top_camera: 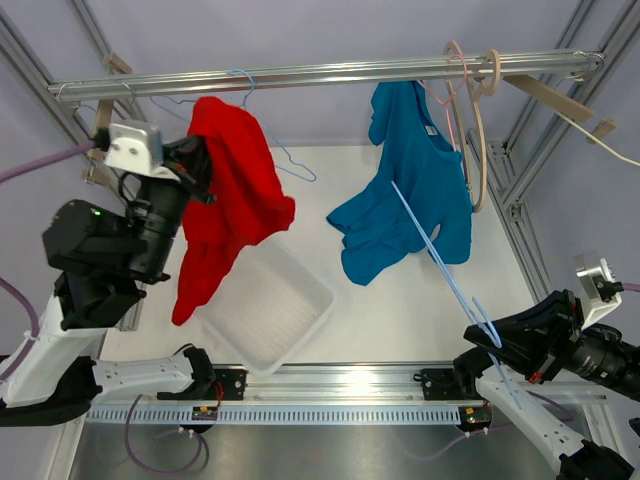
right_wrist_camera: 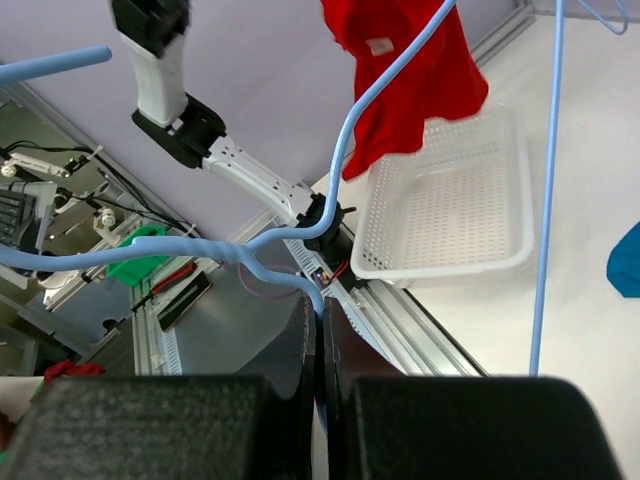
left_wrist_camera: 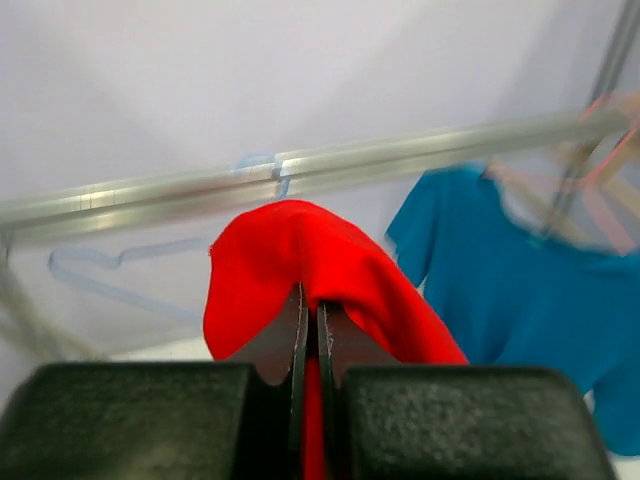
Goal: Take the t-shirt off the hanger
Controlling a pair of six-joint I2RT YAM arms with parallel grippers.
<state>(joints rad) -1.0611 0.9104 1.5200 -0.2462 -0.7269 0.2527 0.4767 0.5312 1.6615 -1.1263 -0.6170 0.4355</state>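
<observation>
Red t-shirt hung lengthwise downward from rail height, hem over white basket, top fold pinched by closed left gripper on raised arm, light blue hanger slanted across blue t-shirt, lower end clamped in closed, high-held right gripper

Materials rundown
The red t-shirt was matt cloth; rail brushed metal; hanger and basket smooth plastic.
</observation>
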